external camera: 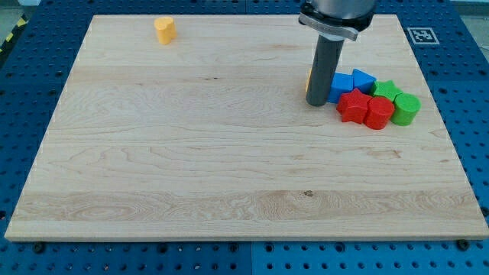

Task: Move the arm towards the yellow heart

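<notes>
The yellow heart (165,30) lies near the view's top left of the wooden board (191,168). My tip (317,102) rests on the board at the view's right, far from the heart. It stands just left of a cluster of blocks: two blue blocks (341,83) (362,79), a red star (352,105), a red block (378,112), a green star (386,91) and a green block (406,109). A sliver of another yellow block (308,79) shows behind the rod.
A black-and-white marker tag (421,35) sits at the board's top right corner. Blue perforated table (30,99) surrounds the board on all sides.
</notes>
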Available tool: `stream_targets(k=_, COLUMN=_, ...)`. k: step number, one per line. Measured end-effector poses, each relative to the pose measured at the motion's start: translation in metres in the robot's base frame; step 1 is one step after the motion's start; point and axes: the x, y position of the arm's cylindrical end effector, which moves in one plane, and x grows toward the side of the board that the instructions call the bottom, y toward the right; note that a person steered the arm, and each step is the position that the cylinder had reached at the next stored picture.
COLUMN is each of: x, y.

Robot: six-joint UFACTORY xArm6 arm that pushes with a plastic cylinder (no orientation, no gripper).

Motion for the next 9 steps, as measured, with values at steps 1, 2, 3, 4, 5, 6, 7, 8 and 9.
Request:
stream_targets(k=1, x=0.002, y=-0.023)
stream_targets(k=2, x=0.0, y=-0.076)
stream_targets(k=3, x=-0.011, y=-0.147)
stream_targets(k=4, x=-0.039, y=-0.231)
stream_targets(k=5, x=-0.106, y=-0.274)
stream_targets(k=6, x=-0.167, y=-0.279)
stream_targets(k=7, x=-0.17, y=-0.292)
stream_targets(k=8, x=-0.178, y=-0.329)
stream_targets(k=9, x=-0.215, y=-0.333)
